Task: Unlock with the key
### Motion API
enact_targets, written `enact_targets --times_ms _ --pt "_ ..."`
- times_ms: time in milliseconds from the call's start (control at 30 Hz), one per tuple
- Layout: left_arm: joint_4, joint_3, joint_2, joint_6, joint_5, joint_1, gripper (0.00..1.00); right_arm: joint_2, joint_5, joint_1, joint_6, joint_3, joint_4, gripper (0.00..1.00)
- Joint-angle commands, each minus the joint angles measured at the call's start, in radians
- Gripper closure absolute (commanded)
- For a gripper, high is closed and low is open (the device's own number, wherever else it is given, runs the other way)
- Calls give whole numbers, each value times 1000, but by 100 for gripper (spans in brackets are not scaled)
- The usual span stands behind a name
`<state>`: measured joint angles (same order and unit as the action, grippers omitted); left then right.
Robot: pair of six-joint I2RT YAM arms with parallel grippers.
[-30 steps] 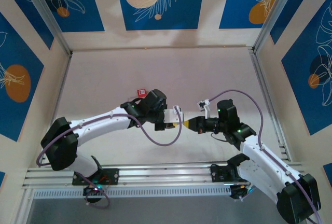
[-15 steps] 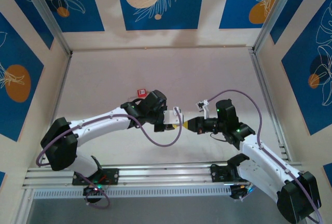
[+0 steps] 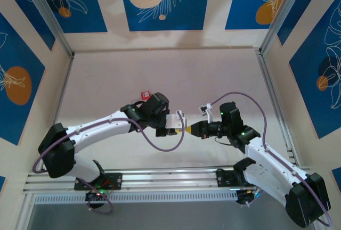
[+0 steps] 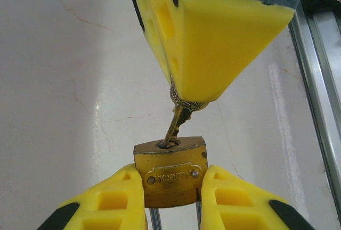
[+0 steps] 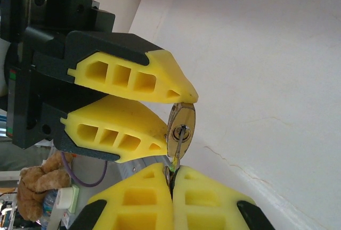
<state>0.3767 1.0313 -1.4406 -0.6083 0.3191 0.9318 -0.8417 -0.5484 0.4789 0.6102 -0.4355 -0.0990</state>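
A small red object (image 3: 144, 95) lies on the tabletop (image 4: 64, 81) just above the left arm, centre-left in the overhead view. The tabletop is pale and glossy with hairline cracks, and blue leaf-patterned panels (image 3: 160, 1) wall it in. At centre, the left end effector (image 4: 171, 187) is clamped on a brass padlock (image 4: 170, 174). The right end effector (image 4: 187, 101), fingers together, pinches the key (image 4: 178, 123), whose blade is in the keyhole.

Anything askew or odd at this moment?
The key, pinched in the right gripper, meets the keyhole of the padlock at a slant rather than square-on. The left gripper clamps the padlock. Nothing else stands out.
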Motion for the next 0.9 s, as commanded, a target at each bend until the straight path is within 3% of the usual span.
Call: enact_targets --times_ms 0,867 --pt "-38 55 33 -1 103 9 83 -11 -5 11 -24 3 -20 100" --pt "-7 131 -14 40 204 33 84 -95 92 78 -81 -29 2 100"
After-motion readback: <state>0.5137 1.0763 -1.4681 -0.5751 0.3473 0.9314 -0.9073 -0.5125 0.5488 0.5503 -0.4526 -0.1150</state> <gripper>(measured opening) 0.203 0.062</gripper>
